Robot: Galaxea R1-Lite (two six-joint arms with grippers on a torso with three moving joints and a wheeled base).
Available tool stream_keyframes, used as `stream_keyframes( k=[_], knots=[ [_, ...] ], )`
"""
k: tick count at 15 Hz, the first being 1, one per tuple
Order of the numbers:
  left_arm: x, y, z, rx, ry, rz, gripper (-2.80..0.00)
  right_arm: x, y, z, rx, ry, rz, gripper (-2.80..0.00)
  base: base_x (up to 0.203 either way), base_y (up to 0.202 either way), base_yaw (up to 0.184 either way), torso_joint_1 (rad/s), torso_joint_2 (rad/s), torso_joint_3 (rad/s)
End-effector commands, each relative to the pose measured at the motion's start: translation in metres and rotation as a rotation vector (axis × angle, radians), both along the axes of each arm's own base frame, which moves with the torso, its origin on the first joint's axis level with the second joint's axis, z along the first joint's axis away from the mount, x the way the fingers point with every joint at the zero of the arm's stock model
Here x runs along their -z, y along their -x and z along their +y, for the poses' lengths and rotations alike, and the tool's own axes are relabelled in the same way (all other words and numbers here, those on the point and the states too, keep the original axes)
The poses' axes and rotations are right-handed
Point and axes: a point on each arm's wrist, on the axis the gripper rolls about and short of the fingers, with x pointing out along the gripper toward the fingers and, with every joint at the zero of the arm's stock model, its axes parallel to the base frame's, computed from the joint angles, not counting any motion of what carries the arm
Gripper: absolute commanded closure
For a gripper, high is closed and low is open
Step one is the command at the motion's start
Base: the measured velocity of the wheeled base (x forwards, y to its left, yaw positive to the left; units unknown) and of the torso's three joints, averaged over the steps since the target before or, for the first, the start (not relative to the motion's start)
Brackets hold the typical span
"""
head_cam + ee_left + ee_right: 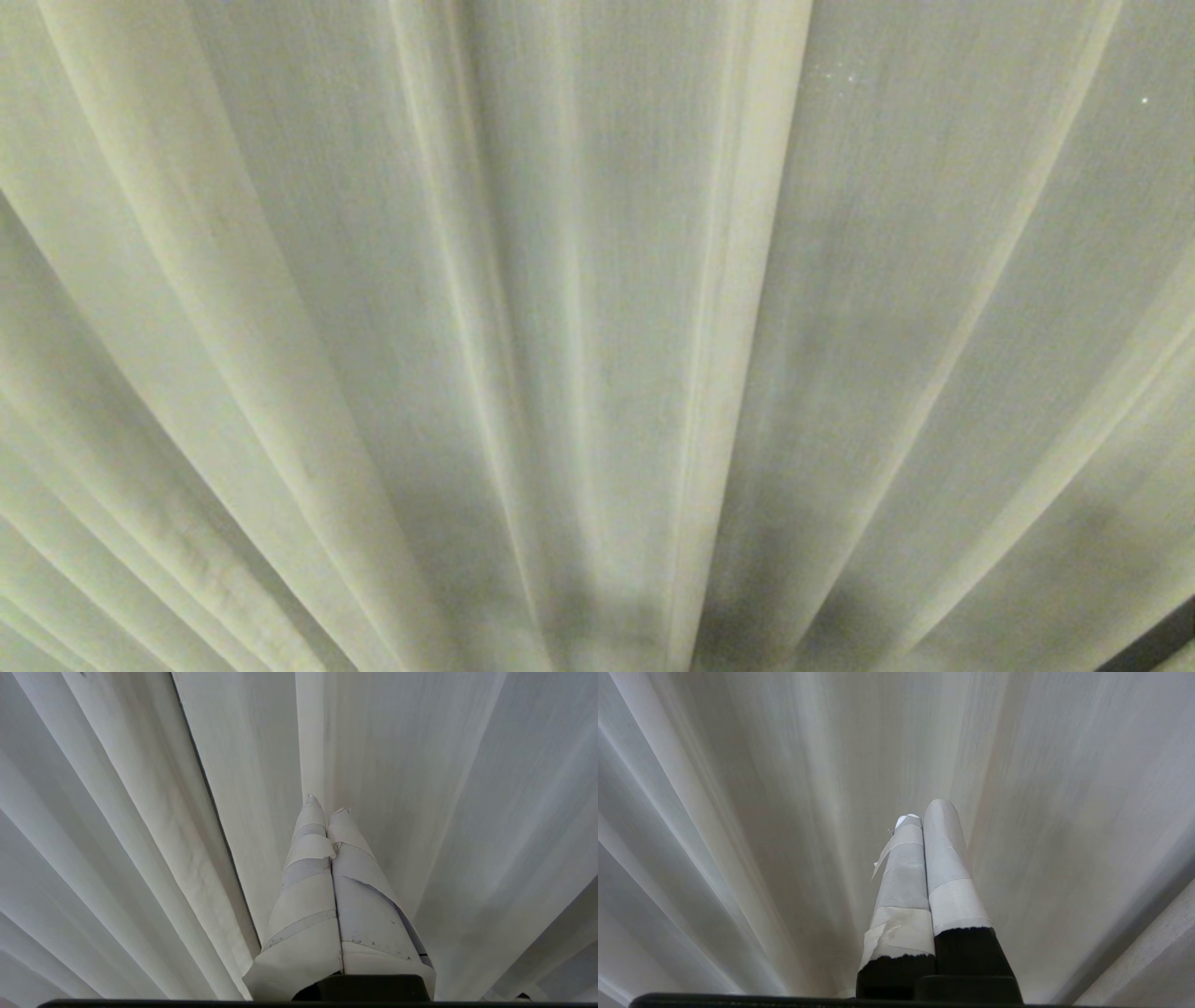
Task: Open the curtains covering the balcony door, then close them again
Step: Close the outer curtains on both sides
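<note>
Cream pleated curtains (597,308) fill every view, drawn closed. Left pincer (327,805): tape-wrapped, clenched on nothing, tips just before the fabric. Right pincer (924,812): likewise clenched, empty.

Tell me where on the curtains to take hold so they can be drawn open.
Probably the hemmed vertical edge running down the middle of the curtains, where the two panels seem to meet. Come head-on and pinch it across the fold; it stands proud as a narrow ridge. Both the left gripper and right gripper are shut.
</note>
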Motion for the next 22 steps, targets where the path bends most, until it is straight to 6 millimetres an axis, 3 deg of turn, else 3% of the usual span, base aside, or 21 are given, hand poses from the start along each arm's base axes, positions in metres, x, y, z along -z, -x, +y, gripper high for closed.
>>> stream_keyframes(
  k=[1,22],
  knots=[
    [0.0,0.0002,0.0,0.0,0.001,-0.004,0.0,-0.0001,0.0,0.0,0.0,0.001,-0.001,0.0,0.0,0.0,0.0,0.0,0.0,0.0],
    [-0.0001,0.0002,0.0,0.0,0.004,-0.005,0.0,-0.0001,0.0,0.0,0.0,0.001,-0.001,0.0,0.0,0.0,0.0,0.0,0.0,0.0]
  ],
)
